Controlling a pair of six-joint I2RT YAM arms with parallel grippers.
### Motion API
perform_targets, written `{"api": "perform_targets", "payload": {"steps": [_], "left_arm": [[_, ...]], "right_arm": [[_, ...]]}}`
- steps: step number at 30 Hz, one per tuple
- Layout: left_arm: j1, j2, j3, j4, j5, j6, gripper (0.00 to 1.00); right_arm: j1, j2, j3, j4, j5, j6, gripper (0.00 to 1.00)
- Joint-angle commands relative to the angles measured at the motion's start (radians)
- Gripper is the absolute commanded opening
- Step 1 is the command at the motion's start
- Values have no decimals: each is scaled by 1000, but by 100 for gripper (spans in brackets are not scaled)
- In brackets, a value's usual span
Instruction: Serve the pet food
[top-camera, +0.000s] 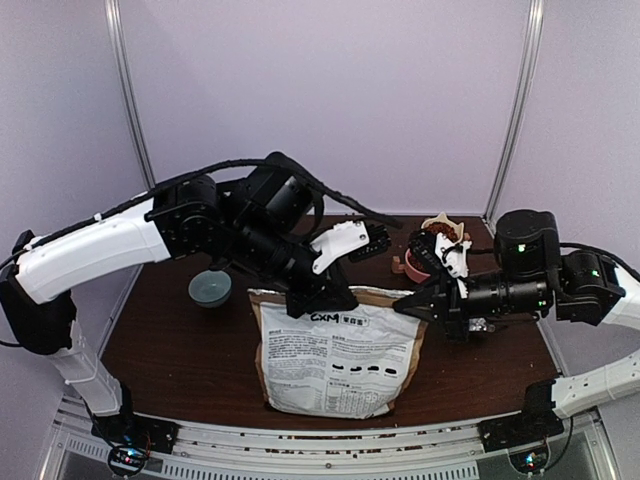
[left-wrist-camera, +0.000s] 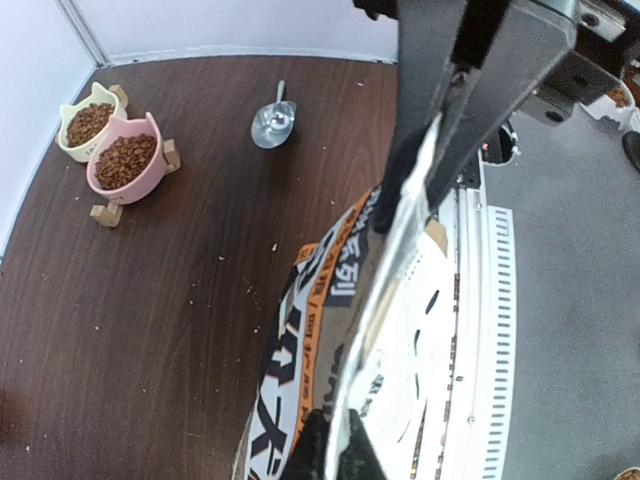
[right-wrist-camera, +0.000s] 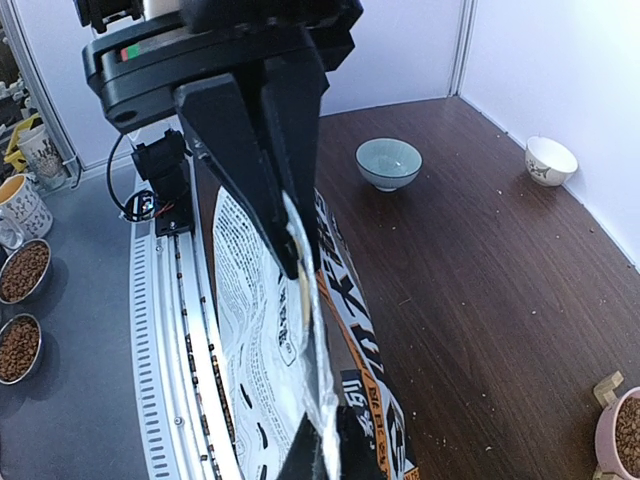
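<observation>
Left gripper (left-wrist-camera: 428, 185) is pinched shut on the top edge of the bag (top-camera: 335, 360); right gripper (right-wrist-camera: 297, 240) is clamped on the same edge, right corner. Bag stands upright, front-centre of table (top-camera: 180, 350). Judged heavy, soft-walled, apt to slump; hold at the top seam, near the middle and at the right corner. Scoop (left-wrist-camera: 272, 122) and pink bowl (left-wrist-camera: 142, 186) of kibble (left-wrist-camera: 125, 160) sit well apart. Dark wood, crumbs scattered; pale walls close round.

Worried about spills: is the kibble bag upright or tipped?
Upright: the bag stands on the table, top edge pinched by left end effector and right end effector.
</observation>
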Motion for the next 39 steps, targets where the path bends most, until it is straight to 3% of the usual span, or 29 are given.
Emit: {"api": "perform_targets", "payload": {"steps": [1,4,7,9,10,14,16,18,19,20,21,25,28,29,31,37,39], "left_arm": [[25,-55,-19,-68,-77,22,0],[30,-66,-18,-79,-95,27,0],[39,-81,-20,-84,-120,28,10],[43,-94,-23,-84,-127,29,7],[44,-100,-26,-84,-126,31,0],[55,-115,-34,-90,-128,34,0],[60,-117,-36,-99,-148,30,10],[65,-122,-38,-106,-157,32,12],[66,-126,-40,-108,-157,34,10],[68,-128,-43,-110,-156,37,1],[72,-134,-48,-110,-154,40,0],[87,-148,-61,-112,-155,44,0],[96,-157,-70,-116,-178,43,13],[100,-164,-74,-116,-180,44,13],[109,-173,-82,-115,-174,49,0],[128,-197,-100,-115,-181,52,1],[132,-202,-105,-116,-190,51,10]], "right_arm": [[-7,-48,13,5,54,16,0],[-7,-53,11,-2,55,18,0],[-7,-55,7,-5,56,21,0],[-7,-57,5,-6,55,22,0],[-8,-57,3,-5,54,23,0],[-8,-58,-2,-5,52,26,0],[-7,-59,-4,-5,52,26,0],[-8,-60,-4,-5,53,26,0],[-7,-60,-4,-5,55,26,0],[-7,-61,-4,-5,55,26,0],[-8,-61,-4,-6,56,26,0],[-7,-61,-4,-6,59,24,0],[-8,-61,-5,-7,62,24,0],[-7,-61,-4,-8,62,24,0],[-7,-61,-4,-10,65,24,0],[-8,-57,0,-11,69,23,0],[-7,-57,0,-12,71,21,0]]}}
